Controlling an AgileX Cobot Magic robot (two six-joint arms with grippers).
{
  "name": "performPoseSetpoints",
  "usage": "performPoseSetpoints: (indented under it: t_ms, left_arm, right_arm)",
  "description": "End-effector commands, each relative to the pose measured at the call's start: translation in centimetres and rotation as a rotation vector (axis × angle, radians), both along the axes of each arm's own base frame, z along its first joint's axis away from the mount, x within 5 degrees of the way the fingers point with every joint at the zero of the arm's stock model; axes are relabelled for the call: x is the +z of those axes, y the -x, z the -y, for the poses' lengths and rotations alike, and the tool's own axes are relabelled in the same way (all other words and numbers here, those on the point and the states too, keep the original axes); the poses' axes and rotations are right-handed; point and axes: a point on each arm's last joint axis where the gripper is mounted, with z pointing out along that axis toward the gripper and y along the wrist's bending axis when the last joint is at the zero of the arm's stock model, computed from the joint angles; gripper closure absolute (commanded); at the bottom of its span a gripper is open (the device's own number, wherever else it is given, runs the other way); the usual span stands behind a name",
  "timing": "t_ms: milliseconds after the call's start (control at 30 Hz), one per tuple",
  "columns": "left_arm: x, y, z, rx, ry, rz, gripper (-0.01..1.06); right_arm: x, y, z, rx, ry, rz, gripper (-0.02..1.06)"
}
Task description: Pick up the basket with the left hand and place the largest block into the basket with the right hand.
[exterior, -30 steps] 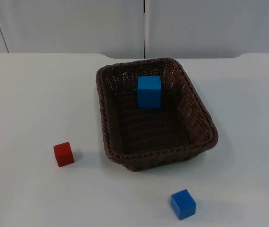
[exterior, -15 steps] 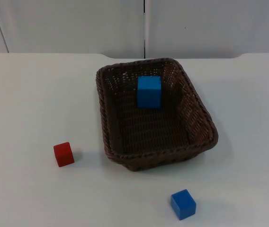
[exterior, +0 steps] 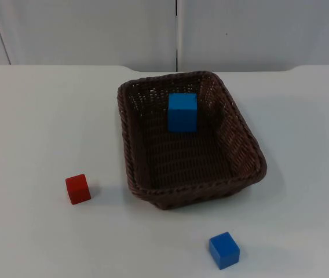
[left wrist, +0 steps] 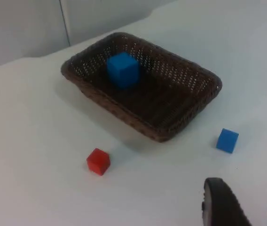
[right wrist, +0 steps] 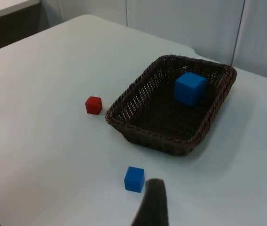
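Basket [exterior: 190, 188] rests mid-table, large blue block [exterior: 182, 112] inside at its 12 o'clock end. Left gripper [left wrist: 246, 207] hangs clear, fingers apart; right gripper's [right wrist: 153, 203] state cannot be told.

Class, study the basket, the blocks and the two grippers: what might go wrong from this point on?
1. The large blue block sits loose inside the basket; a tilted lift might slide or tip it out.
2. The small blue block and red block lie on the table close to the basket; a low arm might knock them.
3. The left gripper waits well back, so reaching the rim takes a long move.
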Motion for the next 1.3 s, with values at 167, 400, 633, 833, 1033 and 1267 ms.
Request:
performPoseSetpoints:
  t_ms: [167,400,633,833,1033,1267]
  left_arm:
    - [-1.5,0.3,-0.4,0.007,-0.031,-0.027,0.76]
    - [-2.0,0.0,-0.6,0.058,-0.032,-0.059,0.76]
    - [-2.0,0.0,-0.6,0.058,-0.032,-0.059,0.76]
    - [-2.0,0.0,-0.6,0.057,-0.033,-0.059,0.76]
    - [-2.0,0.0,-0.6,0.057,-0.033,-0.059,0.76]
    - [-2.0,0.0,-0.6,0.056,-0.035,-0.057,0.76]
  right_arm:
    - [-0.1,0.1,0.0,0.001,-0.003,-0.01,0.38]
    - [-0.1,0.2,0.0,0.001,0.005,-0.015,0.38]
    - [-0.7,0.3,0.2,0.0,0.051,-0.06,0.38]
    - [-1.6,0.0,0.4,-0.03,0.093,-0.102,0.38]
    - [-1.6,0.0,0.4,-0.032,0.092,-0.103,0.38]
    - [-1.6,0.0,0.4,-0.032,0.092,-0.103,0.38]
